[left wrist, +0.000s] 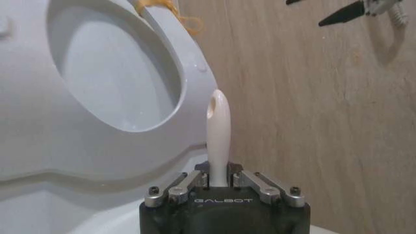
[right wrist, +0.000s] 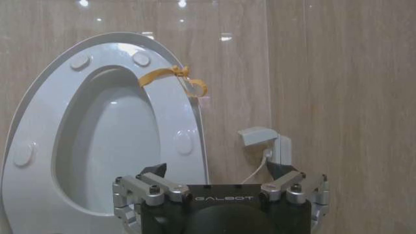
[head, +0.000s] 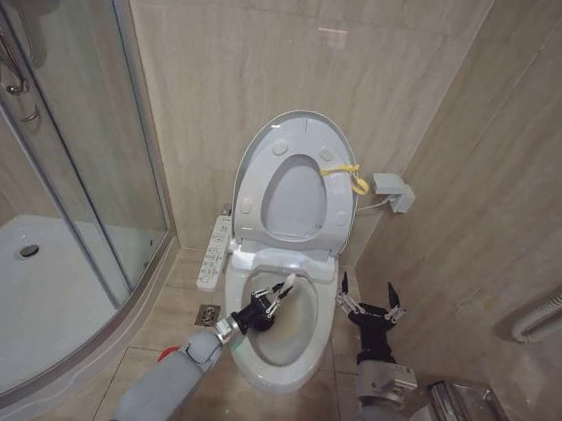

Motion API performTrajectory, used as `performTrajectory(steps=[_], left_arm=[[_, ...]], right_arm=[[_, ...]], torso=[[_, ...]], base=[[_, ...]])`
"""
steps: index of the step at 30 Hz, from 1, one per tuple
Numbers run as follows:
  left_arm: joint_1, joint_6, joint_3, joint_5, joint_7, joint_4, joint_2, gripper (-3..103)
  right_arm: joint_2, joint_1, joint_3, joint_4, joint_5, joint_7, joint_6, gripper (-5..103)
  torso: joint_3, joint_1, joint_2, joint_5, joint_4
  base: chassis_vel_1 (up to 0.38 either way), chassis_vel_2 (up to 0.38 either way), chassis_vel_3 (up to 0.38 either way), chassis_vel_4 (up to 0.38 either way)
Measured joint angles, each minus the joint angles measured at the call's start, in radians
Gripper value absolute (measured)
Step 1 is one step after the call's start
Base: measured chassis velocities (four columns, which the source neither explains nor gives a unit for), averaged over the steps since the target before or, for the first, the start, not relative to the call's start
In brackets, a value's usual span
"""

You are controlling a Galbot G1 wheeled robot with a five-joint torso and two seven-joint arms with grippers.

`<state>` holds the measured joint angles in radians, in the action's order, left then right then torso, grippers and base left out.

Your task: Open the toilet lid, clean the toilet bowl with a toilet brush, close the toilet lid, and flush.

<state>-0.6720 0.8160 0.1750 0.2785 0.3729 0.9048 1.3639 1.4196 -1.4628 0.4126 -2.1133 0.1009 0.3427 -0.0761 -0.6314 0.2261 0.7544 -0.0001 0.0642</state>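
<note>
The toilet lid (head: 254,157) stands raised against the wall with the white seat ring (head: 289,240) up in front of it; its yellow strap (head: 351,176) hangs at the rim. Over the open toilet bowl (head: 298,333), my left gripper (head: 270,300) is shut on the toilet brush's thin white handle (head: 289,282), whose tip points up; the bristle head is hidden. In the left wrist view the handle (left wrist: 218,131) rises from between the shut fingers (left wrist: 175,190). My right gripper (head: 372,303) hangs open beside the bowl's right side, holding nothing. The right wrist view faces the lid (right wrist: 39,97) and strap (right wrist: 170,77).
A long white control panel (head: 214,254) sits left of the bowl, a floor drain (head: 208,314) below it. The glass shower enclosure (head: 74,169) closes off the left. A wall box (head: 394,191) with a cable is right of the lid. A metal toilet-paper holder is on the wall at lower right.
</note>
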Motion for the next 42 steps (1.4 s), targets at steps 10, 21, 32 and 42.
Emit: performTrajectory(steps=[10, 21, 32, 42], left_arm=[[-0.125, 0.001, -0.004, -0.012, 0.007, 0.104, -0.09, 17], [-0.063, -0.002, -0.042, -0.029, -0.022, 0.085, -0.048, 17], [0.064, -0.056, -0.014, -0.009, -0.073, 0.011, 0.054, 17], [0.071, -0.068, 0.037, 0.018, -0.067, -0.012, 0.091, 17]], right_arm=[[0.0, 0.0, 0.0, 0.0, 0.0, 0.0, 0.0, 100], [0.0, 0.0, 0.0, 0.0, 0.0, 0.0, 0.0, 100], [0.0, 0.0, 0.0, 0.0, 0.0, 0.0, 0.0, 100], [0.0, 0.0, 0.0, 0.0, 0.0, 0.0, 0.0, 100]], torso=[[0.0, 0.0, 0.0, -0.0001, -0.0004], [0.0, 0.0, 0.0, 0.0002, 0.0], [0.0, 0.0, 0.0, 0.0003, 0.0], [0.0, 0.0, 0.0, 0.0003, -0.0003]], base=[[0.0, 0.0, 0.0, 0.0], [0.0, 0.0, 0.0, 0.0], [0.0, 0.0, 0.0, 0.0], [0.0, 0.0, 0.0, 0.0]])
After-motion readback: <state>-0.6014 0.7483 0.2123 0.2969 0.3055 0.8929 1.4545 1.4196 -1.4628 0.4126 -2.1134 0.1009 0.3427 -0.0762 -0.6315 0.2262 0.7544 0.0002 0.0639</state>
